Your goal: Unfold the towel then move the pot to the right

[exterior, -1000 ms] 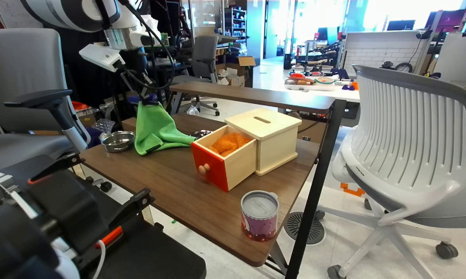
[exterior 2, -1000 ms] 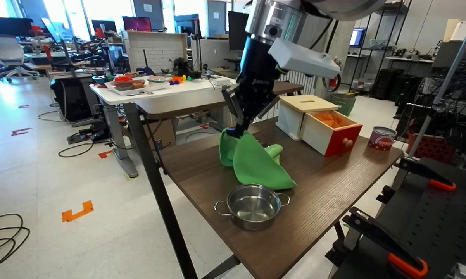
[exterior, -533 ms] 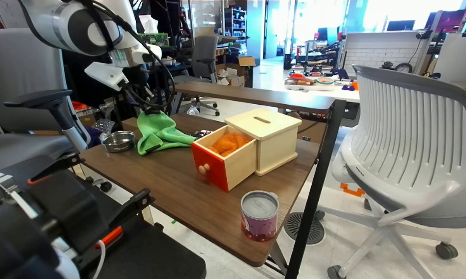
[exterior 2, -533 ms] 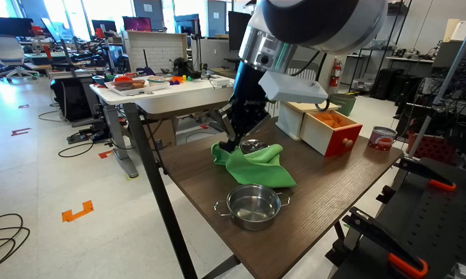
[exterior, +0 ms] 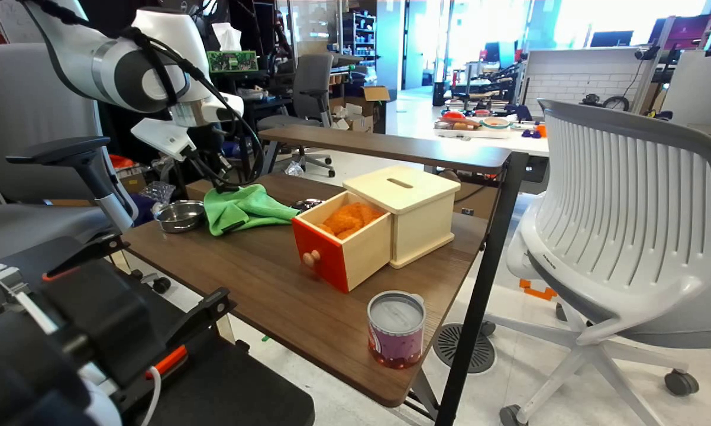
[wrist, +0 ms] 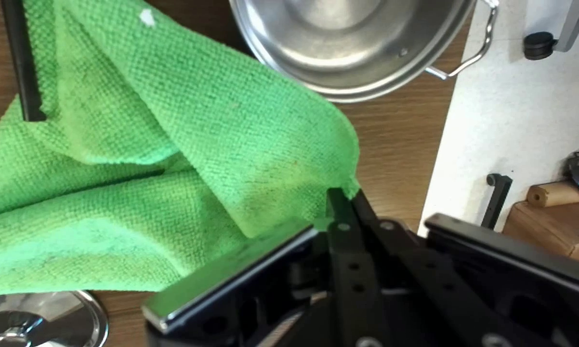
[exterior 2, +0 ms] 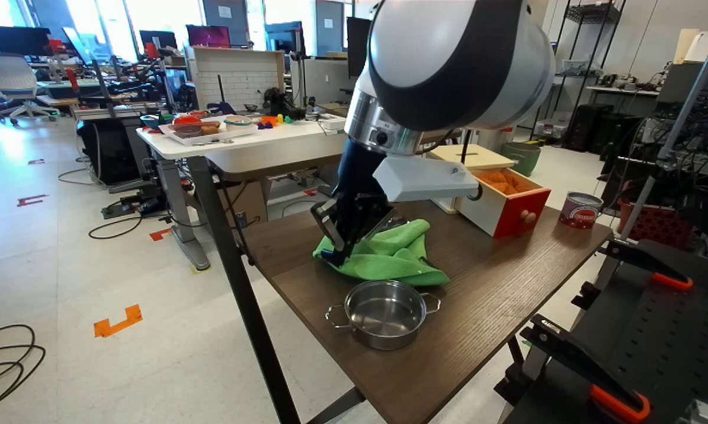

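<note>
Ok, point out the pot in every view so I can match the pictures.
In an exterior view: the pot is toward the left at mid-height, just left of the green towel.
In an exterior view: the pot is lower middle, just below the green towel.
In the wrist view: the pot is at the top, cut off by the upper edge.
Shared landmark: the green towel, beside the pot throughout.
</note>
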{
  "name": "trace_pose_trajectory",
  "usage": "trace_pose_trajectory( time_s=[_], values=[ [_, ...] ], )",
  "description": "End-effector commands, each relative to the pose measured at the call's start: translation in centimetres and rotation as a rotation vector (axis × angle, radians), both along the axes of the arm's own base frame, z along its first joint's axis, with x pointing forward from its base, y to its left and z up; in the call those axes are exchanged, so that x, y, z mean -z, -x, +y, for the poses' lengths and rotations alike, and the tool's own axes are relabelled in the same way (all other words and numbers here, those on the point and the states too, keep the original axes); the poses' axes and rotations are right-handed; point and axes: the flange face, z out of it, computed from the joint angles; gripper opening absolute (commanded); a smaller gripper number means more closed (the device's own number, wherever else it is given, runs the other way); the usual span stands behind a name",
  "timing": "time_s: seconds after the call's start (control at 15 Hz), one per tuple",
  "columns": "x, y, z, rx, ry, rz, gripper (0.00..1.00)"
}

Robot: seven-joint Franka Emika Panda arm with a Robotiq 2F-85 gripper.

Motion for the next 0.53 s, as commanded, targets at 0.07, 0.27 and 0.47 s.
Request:
trace_pose_trajectory(
  time_s=[0.07,0.27,0.47],
  values=[
    [0.7,-1.1,1.3,-0.01,0.001,-0.005,0.28],
    [0.5,-1.3,1.4,-0.013,-0.001,-0.006,0.42],
    [-0.5,-0.9,1.0,-0.019,0.001,-0.015,0.65]
  ],
)
